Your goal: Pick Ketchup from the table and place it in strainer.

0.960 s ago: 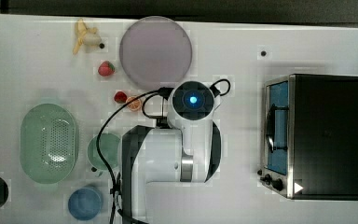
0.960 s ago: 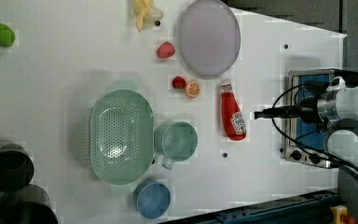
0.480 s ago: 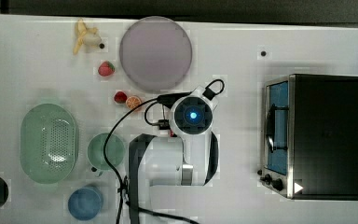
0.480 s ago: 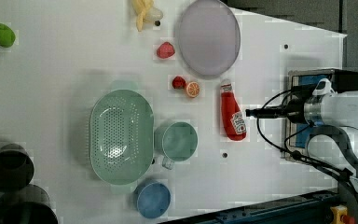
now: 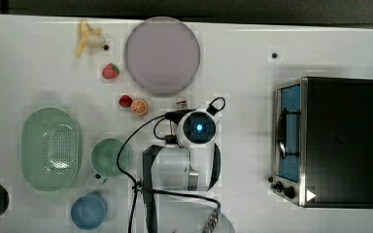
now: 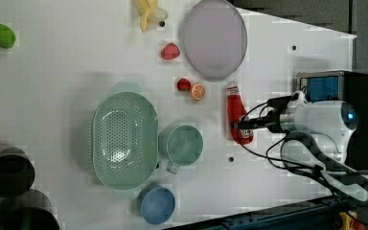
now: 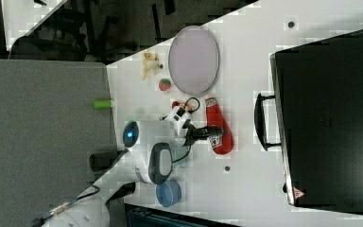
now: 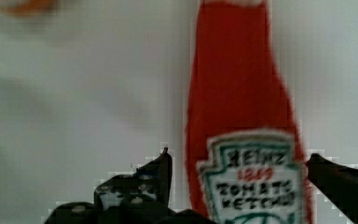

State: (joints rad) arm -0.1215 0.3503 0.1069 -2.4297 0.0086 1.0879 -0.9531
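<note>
The Ketchup [image 6: 237, 111] is a slim red bottle lying flat on the white table, cap toward the lilac plate. In the wrist view its red body [image 8: 240, 93] and label lie between the two black fingertips [image 8: 161, 168]. My gripper [image 8: 242, 179] is open and straddles the bottle at the label without closing on it. The left view shows the gripper [image 6: 238, 127] low over the bottle's lower half, and the right view shows the gripper [image 7: 209, 132] at the Ketchup [image 7: 219, 124]. In the top view the arm covers the bottle except its cap [image 5: 181, 104]. The pale green strainer [image 5: 29, 145] stands empty at the top view's left.
A mint cup [image 5: 109, 158] sits between strainer and arm, with a blue cup [image 5: 88, 211] below it. The lilac plate [image 5: 161, 55], an orange slice [image 5: 139, 107], a small red fruit [image 5: 125, 101], a strawberry [image 5: 110, 71] and a banana [image 5: 88, 39] lie nearby. A toaster oven [image 5: 330, 141] stands at the top view's right.
The arm has moved toward the left view's left and come down over the Ketchup, so the open fingers now straddle it. The bottle has not moved.
</note>
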